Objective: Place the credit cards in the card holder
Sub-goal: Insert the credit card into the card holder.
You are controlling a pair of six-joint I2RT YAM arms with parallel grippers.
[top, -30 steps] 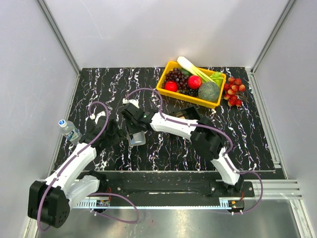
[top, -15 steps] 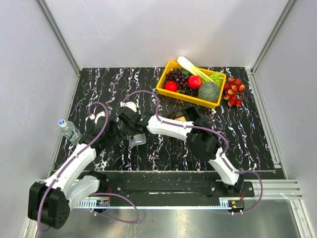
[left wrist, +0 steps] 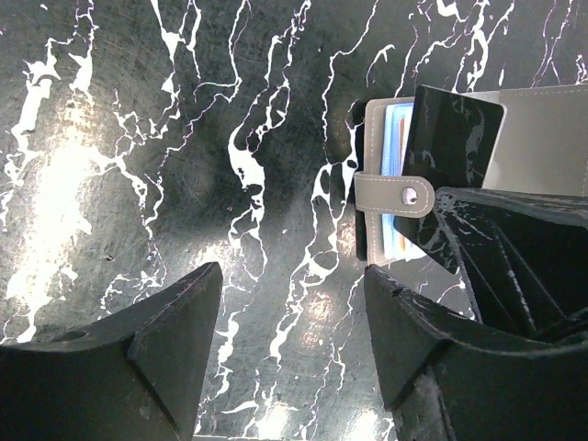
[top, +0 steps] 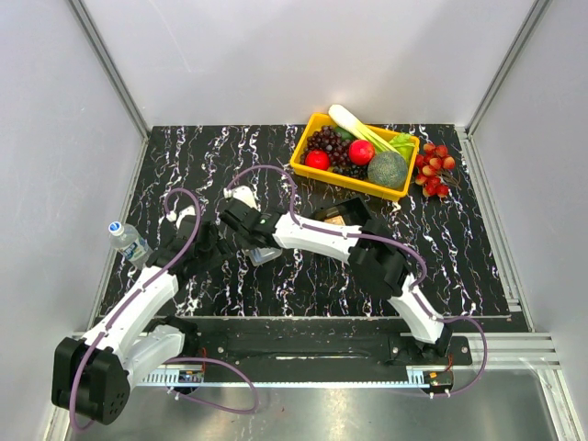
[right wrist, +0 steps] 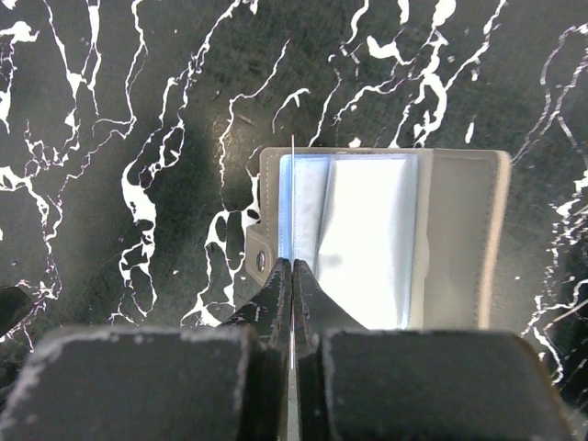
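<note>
Odds and ends on the black marbled table (top: 211,156)
A yellow basket (top: 342,180) of dark grapes (top: 329,145) and a red apple (top: 361,152) sits at the far side, red berries (top: 435,170) just beside it; a water bottle (top: 129,241) at the left edge.

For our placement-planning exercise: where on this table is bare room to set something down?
Bare marble: the far-left stretch between the water bottle and yellow basket; the near-right patch between the red berries and right arm. Crowded: the middle, where the left hand and the right hand, pinching a card, meet at the card holder.
</note>
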